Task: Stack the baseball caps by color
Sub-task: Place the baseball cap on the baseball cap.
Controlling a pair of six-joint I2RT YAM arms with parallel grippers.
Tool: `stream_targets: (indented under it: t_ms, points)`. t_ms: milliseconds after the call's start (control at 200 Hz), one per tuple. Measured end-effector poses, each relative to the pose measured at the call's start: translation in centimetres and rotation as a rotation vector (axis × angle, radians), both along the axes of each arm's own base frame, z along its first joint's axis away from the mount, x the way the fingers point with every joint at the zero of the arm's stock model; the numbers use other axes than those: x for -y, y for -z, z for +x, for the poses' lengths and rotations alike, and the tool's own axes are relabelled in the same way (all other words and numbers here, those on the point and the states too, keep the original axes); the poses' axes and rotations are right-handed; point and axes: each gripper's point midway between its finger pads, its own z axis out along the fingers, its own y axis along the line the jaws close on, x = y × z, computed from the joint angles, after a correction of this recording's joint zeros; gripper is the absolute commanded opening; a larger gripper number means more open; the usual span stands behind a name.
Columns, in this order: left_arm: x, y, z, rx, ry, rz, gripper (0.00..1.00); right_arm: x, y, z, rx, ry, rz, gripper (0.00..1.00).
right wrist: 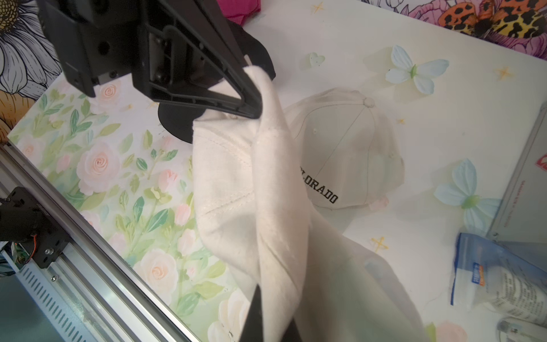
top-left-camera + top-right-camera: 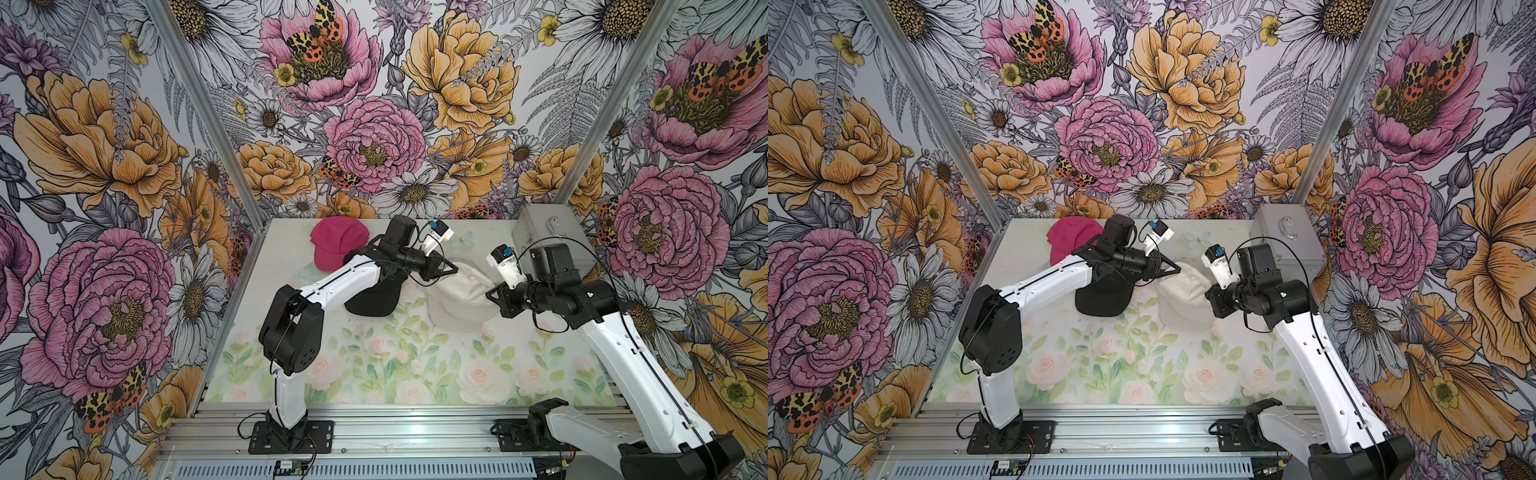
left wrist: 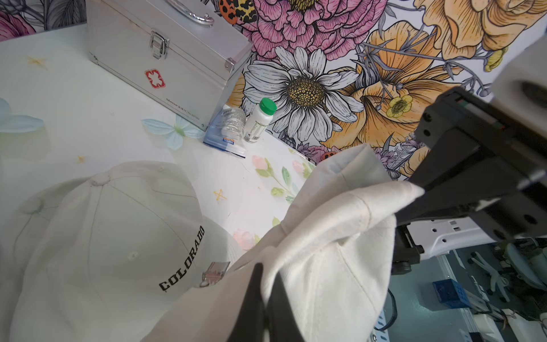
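Observation:
A cream cap (image 2: 471,277) (image 2: 1187,276) hangs in the air, stretched between both arms. My left gripper (image 2: 451,269) (image 3: 268,277) is shut on one edge of it (image 3: 325,237). My right gripper (image 2: 490,293) (image 1: 272,302) is shut on the opposite edge (image 1: 251,192). Under it a second cream cap (image 3: 103,237) (image 1: 349,148) with black "COLORADO" lettering lies on the table. A black cap (image 2: 372,297) (image 2: 1100,301) lies to its left, partly under my left arm. A hot pink cap (image 2: 338,245) (image 2: 1071,237) sits at the back left.
A silver metal case (image 2: 548,237) (image 3: 165,56) stands at the back right corner. Beside it are a white green-lidded bottle (image 3: 260,118) and a blue-edged plastic packet (image 3: 228,133). Flowered walls close in the table on three sides.

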Motion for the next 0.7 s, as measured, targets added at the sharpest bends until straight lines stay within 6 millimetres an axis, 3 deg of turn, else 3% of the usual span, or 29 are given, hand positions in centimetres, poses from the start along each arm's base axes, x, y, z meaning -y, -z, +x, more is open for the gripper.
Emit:
stream_targets:
  t_ms: [130, 275, 400, 600, 700]
  points:
    - [-0.3, 0.8, -0.4, -0.067, -0.013, 0.031, 0.0, 0.6, 2.2, -0.3, -0.069, 0.062, 0.003, 0.12]
    - [0.0, 2.4, 0.2, -0.118, -0.032, 0.066, 0.0, 1.6, 3.7, 0.9, -0.077, 0.148, 0.002, 0.16]
    - [0.8, 4.6, 2.1, -0.139, -0.065, 0.104, 0.0, 2.0, 4.8, 3.4, -0.076, 0.198, -0.007, 0.19]
    - [1.2, 7.1, 5.8, -0.155, -0.134, 0.141, 0.0, 3.4, 9.2, 7.7, -0.149, 0.27, -0.113, 0.19]
    - [0.8, 8.7, 7.5, -0.167, -0.167, 0.164, 0.0, 3.6, 10.1, 9.6, -0.153, 0.288, -0.14, 0.2]
